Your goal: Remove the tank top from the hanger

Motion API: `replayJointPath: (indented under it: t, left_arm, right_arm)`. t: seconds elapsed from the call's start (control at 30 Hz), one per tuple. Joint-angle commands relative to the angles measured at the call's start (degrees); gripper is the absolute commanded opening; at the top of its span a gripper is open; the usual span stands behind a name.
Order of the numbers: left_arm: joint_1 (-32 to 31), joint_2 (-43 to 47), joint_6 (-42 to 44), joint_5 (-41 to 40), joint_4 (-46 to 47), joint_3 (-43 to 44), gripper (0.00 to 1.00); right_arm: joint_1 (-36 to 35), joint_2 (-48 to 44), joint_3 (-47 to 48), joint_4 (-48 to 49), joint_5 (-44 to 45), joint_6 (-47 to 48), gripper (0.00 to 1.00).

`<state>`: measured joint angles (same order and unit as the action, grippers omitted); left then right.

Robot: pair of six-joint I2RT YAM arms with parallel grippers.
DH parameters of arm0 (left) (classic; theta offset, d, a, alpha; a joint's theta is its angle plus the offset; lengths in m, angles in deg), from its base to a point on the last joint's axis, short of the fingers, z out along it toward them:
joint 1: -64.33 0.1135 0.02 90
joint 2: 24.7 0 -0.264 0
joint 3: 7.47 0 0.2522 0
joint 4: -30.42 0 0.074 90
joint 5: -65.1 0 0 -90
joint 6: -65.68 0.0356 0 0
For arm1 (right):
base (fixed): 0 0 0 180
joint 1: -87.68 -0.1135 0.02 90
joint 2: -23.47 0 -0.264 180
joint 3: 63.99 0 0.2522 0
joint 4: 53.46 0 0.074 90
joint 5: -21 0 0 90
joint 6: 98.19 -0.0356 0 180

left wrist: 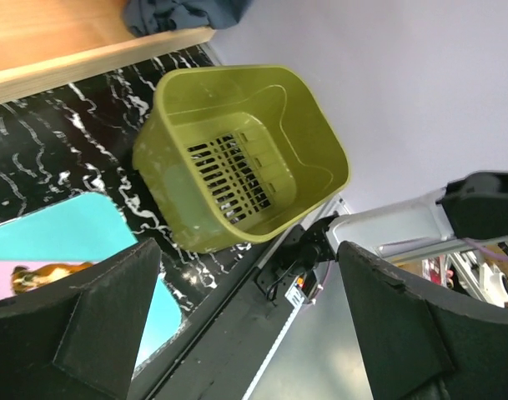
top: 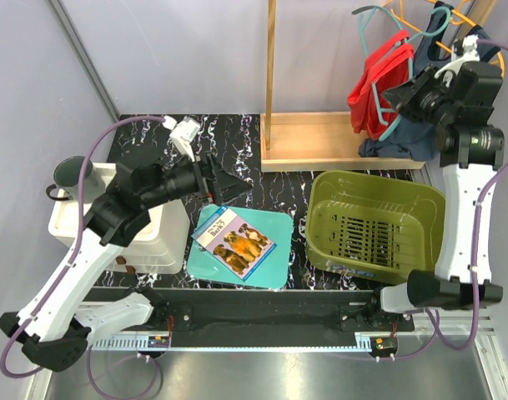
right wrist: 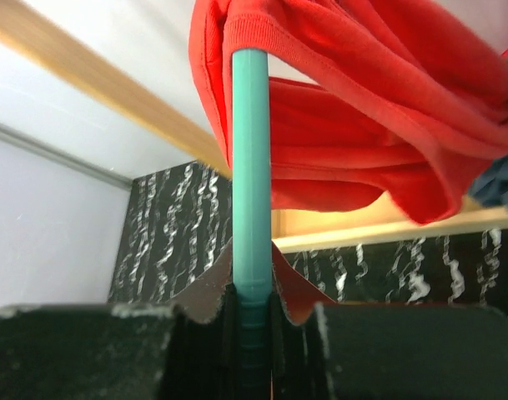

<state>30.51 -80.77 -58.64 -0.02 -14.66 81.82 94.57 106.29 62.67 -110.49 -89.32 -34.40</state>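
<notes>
The left gripper (top: 231, 185) hangs near the book (top: 234, 240), jaws spread and empty. Farther back, the right gripper (right wrist: 252, 304) pinches the teal hanger (right wrist: 251, 167). The red tank top (right wrist: 362, 125) drapes over that hanger just beyond the jaws, its lower cloth ending short of the fingertips.

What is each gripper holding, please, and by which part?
The right gripper clamps the teal hanger by its rod, the red tank top draped on it; the left gripper holds nothing.

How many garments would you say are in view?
2: a red fabric tank top on the teal plastic hanger, and a dark blue garment beside it; more may be hidden.
</notes>
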Motion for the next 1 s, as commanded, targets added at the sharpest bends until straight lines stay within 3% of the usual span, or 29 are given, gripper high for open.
replayJointPath:
  t: [0.0,0.17,0.4,0.73,0.97]
  left_arm:
    - [-3.6,-3.1,-1.3,-4.1,7.8,1.6,0.91]
    - [-5.2,-7.8,-0.1,-2.7,11.6,5.6,0.90]
    - [-6.4,-12.0,0.8,-3.6,14.5,10.5,0.89]
    - [-6.5,-11.6,3.8,-7.8,13.6,16.8,0.90]
    - [-6.5,-11.8,6.5,-15.4,11.9,22.1,0.95]
  right_arm:
    - [-2.8,-7.3,-4.6,1.7,0.7,-3.7,0.00]
    - [-4.4,-14.3,-10.0,-1.1,-2.5,-4.0,0.00]
    - [-5.3,-18.0,-8.8,-1.5,-12.5,-6.4,0.00]
    - [-10.2,-8.7,2.8,1.5,-29.8,-8.4,0.00]
    - [-18.4,-0.2,8.4,-3.9,-30.3,1.1,0.00]
